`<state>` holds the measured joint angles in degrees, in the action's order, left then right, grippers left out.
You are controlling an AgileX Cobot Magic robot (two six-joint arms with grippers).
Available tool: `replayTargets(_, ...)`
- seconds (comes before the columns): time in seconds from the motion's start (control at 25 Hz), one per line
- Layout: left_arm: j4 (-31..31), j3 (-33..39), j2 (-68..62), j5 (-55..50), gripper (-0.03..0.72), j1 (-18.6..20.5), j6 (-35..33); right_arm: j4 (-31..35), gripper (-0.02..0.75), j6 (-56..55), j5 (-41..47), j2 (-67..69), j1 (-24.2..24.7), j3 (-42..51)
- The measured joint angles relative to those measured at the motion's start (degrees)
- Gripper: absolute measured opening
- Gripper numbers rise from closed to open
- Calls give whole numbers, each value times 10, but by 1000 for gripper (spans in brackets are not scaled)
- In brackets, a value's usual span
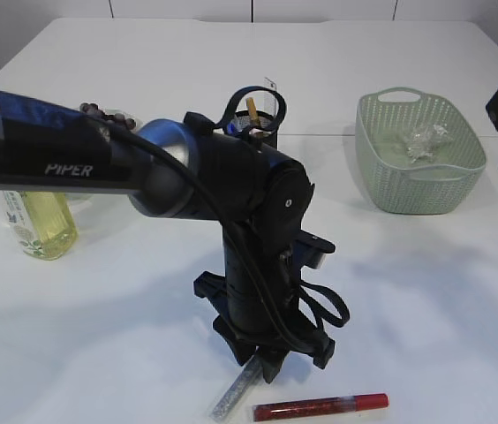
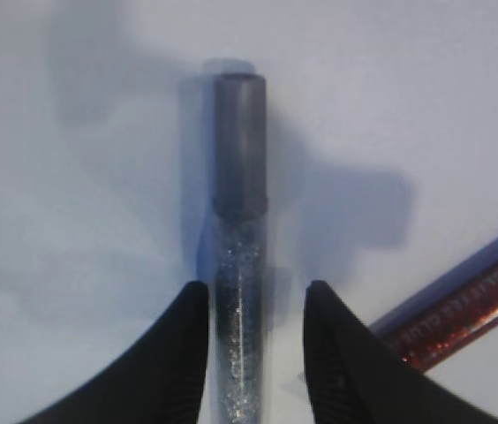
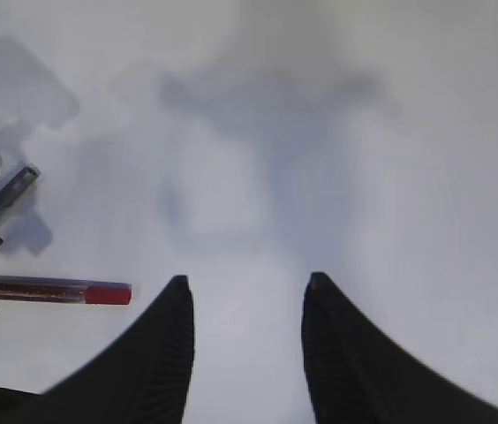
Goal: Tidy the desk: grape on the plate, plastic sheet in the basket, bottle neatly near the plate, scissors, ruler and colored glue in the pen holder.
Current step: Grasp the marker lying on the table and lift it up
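The left pincer (image 2: 253, 353) is seen part-open, straddling the silver glitter glue tube (image 2: 238, 265) lying on the white surface (image 2: 72, 221); contact cannot be told. The right pincer (image 3: 245, 353) hangs open, empty. Only the exterior view shows the pen holder (image 1: 262, 124), basket (image 1: 418, 190), bottle (image 1: 44, 225); the red glue tube (image 1: 320, 407) lies nearby.

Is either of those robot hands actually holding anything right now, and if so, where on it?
The left gripper straddles the silver glitter glue tube along its clear body, below the grey cap; a firm hold cannot be told. The right gripper holds nothing.

Silver glitter glue (image 2: 238, 265) flat beside red one (image 1: 320, 407).
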<state>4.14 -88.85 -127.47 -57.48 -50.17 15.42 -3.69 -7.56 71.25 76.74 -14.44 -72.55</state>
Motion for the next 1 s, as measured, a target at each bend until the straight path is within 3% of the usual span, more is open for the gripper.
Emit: replayTargets(1.0,0,-1,-9,3,239,0,-4,0,331,1,0,0,0,0)
